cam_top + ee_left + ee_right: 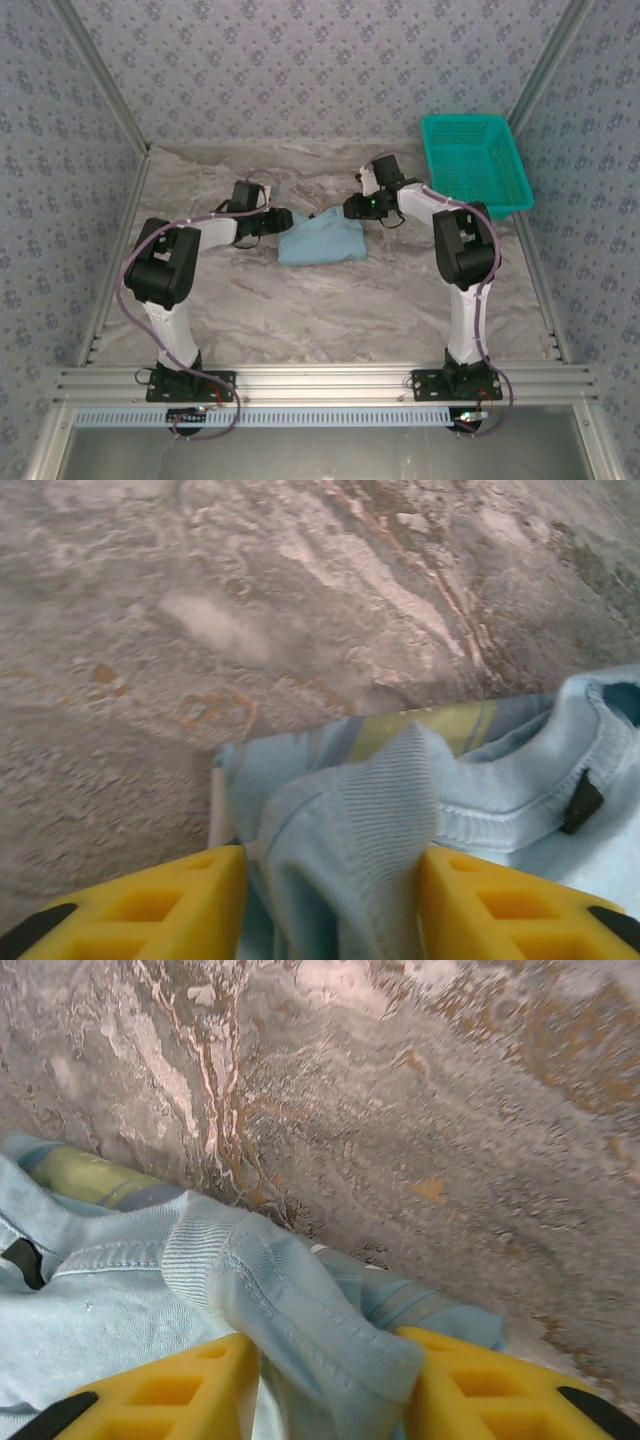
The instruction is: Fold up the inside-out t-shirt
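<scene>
Top external: high, behind both arm bases, angled down over the whole table (300, 300). Left wrist: low, close, facing out past its own fingers (130, 910) onto the t-shirt (350, 820) collar. Right wrist: equally low and close, facing much the same way. All three share that collar edge

seeing from my end | t-shirt (322, 243): soft matt cotton, ribbed knit collar | table (300, 310): smooth marble-look top | basket (475, 160): plastic mesh, slight sheen | left fingers (150, 910): smooth moulded plastic
</scene>
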You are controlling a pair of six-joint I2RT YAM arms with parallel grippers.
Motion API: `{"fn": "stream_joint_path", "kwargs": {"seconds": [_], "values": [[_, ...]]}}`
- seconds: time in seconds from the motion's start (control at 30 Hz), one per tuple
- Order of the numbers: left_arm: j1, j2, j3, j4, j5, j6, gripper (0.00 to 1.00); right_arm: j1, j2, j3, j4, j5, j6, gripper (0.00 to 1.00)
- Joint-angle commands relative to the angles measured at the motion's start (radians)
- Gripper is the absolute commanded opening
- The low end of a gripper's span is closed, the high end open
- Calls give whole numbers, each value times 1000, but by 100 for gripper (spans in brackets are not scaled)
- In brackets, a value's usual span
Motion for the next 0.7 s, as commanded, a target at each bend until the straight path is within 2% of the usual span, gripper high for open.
{"fn": "stream_joint_path", "kwargs": {"seconds": [0.0, 0.1, 0.2, 0.27, 0.33, 0.37, 0.43, 0.5, 0.67], "values": [[7, -88, 28, -87, -75, 7, 51, -27, -62, 34, -86, 22, -19, 46], [7, -136, 43, -181, -181, 1, 55, -43, -104, 36, -129, 54, -32, 50], [4, -190, 45, -249, -235, -9, 58, -36, -160, 12, -127, 134, -48, 51], [-6, -236, 14, -215, -181, -10, 58, -12, -191, -22, -87, 119, -40, 50], [-16, -253, -22, -123, -53, -25, 58, 18, -193, -41, -42, 69, -14, 48], [-21, -240, -30, -80, 19, -36, 57, 34, -182, -40, -28, 40, 4, 48], [-35, -187, 1, -59, 85, -47, 56, 57, -137, -19, -19, 13, 26, 46], [-48, -123, 48, -72, 102, -38, 55, 68, -89, 8, -28, -12, 40, 43], [-48, 0, 105, -82, 49, -27, 53, 43, 21, 47, 3, -37, 69, 39]]}}
